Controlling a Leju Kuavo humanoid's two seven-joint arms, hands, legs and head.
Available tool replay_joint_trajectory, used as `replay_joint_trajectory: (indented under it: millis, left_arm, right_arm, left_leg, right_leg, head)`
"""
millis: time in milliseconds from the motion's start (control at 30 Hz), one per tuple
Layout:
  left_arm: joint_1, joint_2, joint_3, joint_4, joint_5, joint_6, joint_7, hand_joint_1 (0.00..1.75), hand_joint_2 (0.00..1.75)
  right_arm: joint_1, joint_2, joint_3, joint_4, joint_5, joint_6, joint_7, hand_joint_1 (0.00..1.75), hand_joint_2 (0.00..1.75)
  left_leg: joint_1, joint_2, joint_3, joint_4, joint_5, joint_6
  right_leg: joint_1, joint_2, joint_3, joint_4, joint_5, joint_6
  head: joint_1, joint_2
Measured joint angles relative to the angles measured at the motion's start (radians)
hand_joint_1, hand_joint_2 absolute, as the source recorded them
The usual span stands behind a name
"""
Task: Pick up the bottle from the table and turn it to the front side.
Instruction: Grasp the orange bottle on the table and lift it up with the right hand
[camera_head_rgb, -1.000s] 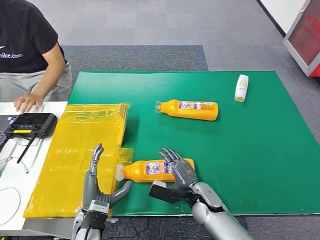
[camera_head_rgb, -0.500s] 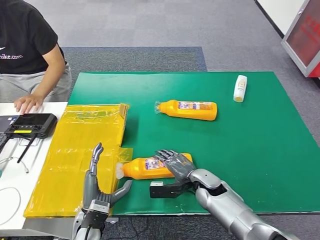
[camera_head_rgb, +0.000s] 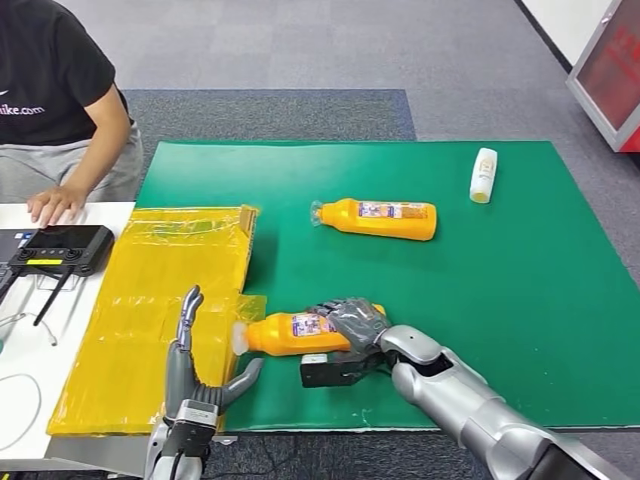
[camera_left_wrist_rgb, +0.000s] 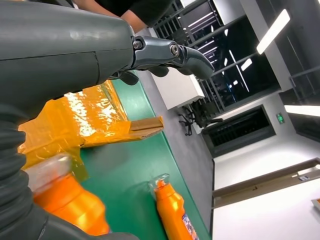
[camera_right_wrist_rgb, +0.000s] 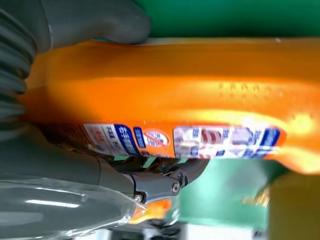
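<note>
Head view: right hand (camera_head_rgb: 353, 325) grasps the near bottle (camera_head_rgb: 302, 334) lying crosswise, cap toward the spread-fingered, empty left hand (camera_head_rgb: 198, 385).

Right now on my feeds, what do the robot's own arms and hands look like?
Both arms are silver metal with rounded, glossy shells; the right arm shows dark seams at its joints. Each ends in a dark grey hand: the left hand has slim jointed fingers above a black wrist block, the right hand a black box at its wrist. Up close, a grey ribbed cover, a thick smooth thumb, and finger links pinned with small silver screws.
</note>
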Motion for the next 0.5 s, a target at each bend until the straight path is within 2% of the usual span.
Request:
replay_joint_trajectory:
  millis: [167,300,500]
  left_arm:
    - [0.0,0.0,0.01,-0.011,0.007,0.0,-0.005,0.0,1.75]
    - [0.006,-0.001,0.024,-0.044,0.019,0.006,-0.009,0.0,1.75]
    - [0.016,0.001,0.029,-0.101,0.05,0.036,-0.01,0.0,1.75]
  right_arm:
    - [0.097,0.011,-0.12,-0.06,-0.216,-0.12,-0.086,1.75,1.75]
    - [0.211,0.038,-0.248,-0.165,-0.302,-0.202,-0.127,1.75,1.75]
    - [0.339,0.079,-0.387,-0.288,-0.405,-0.23,-0.204,1.75,1.75]
  left_leg:
    - [0.0,-0.001,-0.004,0.0,0.0,0.0]
    - [0.0,-0.002,-0.01,0.0,0.0,0.0]
    - [0.0,-0.003,-0.021,0.0,0.002,-0.001]
  right_leg:
    - [0.0,-0.001,-0.002,0.0,0.0,0.0]
    - [0.0,-0.002,-0.008,0.001,0.0,0.0]
    - [0.0,-0.004,-0.019,0.002,0.0,0.0]
  head:
    - [0.0,0.0]
    - [0.0,0.0]
    - [0.0,0.0]
